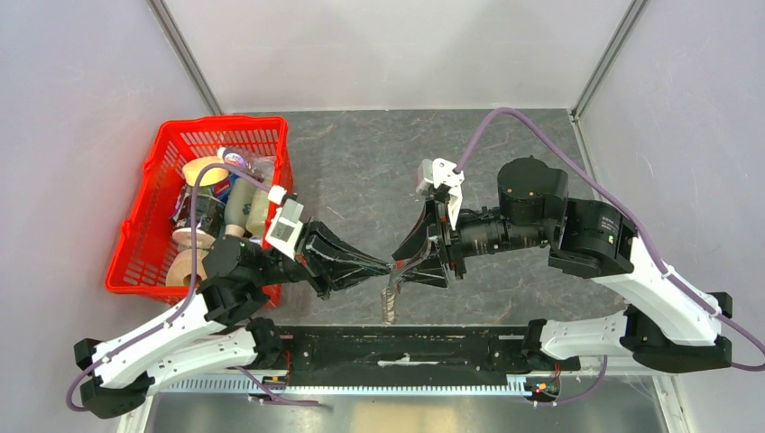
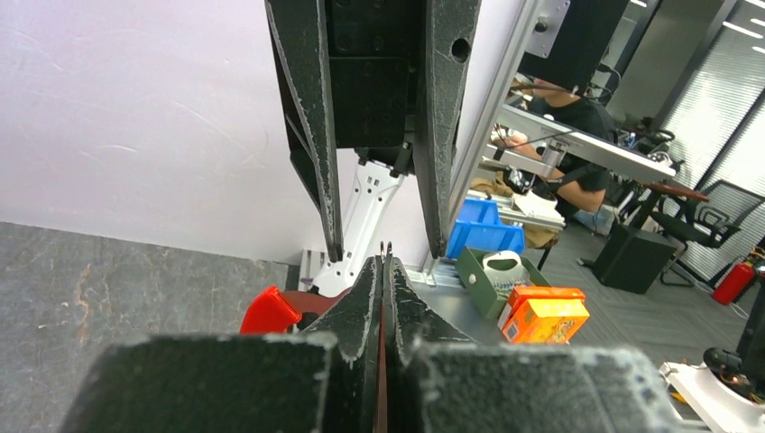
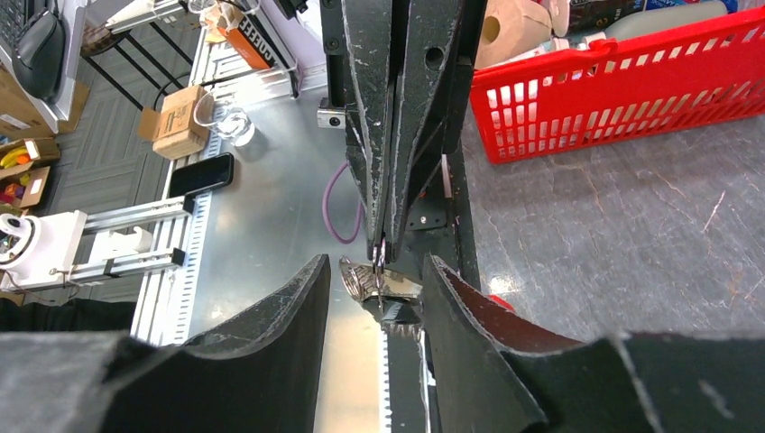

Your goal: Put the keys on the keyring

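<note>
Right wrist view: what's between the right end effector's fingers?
The left end effector, shut, with the keyring dangling at its tips. Shows in right wrist view.

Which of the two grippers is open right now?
The right gripper: its fingers stand apart, while the left gripper is pinched shut on the keyring.

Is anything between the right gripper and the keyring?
Nothing visible. The open right gripper meets the shut left gripper tip to tip, and the keyring hangs from the left tips, just below that gap.
</note>
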Action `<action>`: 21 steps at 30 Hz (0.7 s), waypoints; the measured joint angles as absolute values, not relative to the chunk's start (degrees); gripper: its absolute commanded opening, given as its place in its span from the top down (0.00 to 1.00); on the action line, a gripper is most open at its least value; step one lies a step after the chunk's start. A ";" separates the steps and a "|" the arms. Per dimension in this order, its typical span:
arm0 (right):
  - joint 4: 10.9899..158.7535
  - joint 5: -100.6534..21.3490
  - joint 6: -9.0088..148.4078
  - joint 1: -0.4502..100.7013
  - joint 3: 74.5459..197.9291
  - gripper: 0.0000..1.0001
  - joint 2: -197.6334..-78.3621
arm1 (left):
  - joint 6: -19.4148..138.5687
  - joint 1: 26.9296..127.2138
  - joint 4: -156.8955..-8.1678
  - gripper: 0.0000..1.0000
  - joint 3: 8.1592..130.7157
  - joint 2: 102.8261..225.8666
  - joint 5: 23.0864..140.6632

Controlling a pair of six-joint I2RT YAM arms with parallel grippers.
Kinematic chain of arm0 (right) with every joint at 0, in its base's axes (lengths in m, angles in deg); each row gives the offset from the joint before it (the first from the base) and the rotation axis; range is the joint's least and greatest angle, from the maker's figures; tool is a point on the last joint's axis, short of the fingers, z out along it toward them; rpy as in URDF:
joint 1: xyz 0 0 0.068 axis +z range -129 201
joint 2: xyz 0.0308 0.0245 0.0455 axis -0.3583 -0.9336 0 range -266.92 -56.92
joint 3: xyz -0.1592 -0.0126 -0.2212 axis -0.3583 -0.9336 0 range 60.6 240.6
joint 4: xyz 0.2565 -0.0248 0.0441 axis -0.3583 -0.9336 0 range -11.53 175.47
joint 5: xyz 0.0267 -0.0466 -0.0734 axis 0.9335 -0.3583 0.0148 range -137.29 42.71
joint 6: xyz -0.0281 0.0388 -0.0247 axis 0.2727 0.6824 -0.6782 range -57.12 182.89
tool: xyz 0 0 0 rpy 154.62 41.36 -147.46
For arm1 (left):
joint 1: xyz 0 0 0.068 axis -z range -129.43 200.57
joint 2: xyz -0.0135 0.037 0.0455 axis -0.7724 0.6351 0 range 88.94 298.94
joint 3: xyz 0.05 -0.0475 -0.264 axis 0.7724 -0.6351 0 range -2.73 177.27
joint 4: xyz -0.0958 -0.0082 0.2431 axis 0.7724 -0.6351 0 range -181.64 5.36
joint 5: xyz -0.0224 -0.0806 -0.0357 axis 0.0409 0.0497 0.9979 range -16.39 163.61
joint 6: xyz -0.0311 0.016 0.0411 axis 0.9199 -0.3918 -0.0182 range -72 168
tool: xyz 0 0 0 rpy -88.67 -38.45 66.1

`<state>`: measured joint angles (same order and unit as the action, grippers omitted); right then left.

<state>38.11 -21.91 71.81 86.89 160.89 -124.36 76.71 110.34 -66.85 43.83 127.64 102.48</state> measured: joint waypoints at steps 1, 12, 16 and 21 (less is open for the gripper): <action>38.46 -21.88 71.88 86.89 160.74 0.50 -124.36 | 76.88 110.34 -66.35 0.98 43.64 127.62 102.08; 40.39 -21.78 71.94 86.89 159.15 0.54 -123.35 | 78.21 110.34 -60.80 0.98 42.13 127.05 98.91; 41.61 -21.95 72.29 86.89 158.25 0.58 -122.46 | 78.67 110.34 -59.16 0.98 41.95 127.09 98.04; 43.36 -22.47 72.78 86.89 157.57 0.62 -121.86 | 79.20 110.34 -57.76 0.98 41.87 127.27 97.65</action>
<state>43.36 -22.47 72.78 86.89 157.57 -121.86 79.20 110.34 -57.76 41.87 127.27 97.65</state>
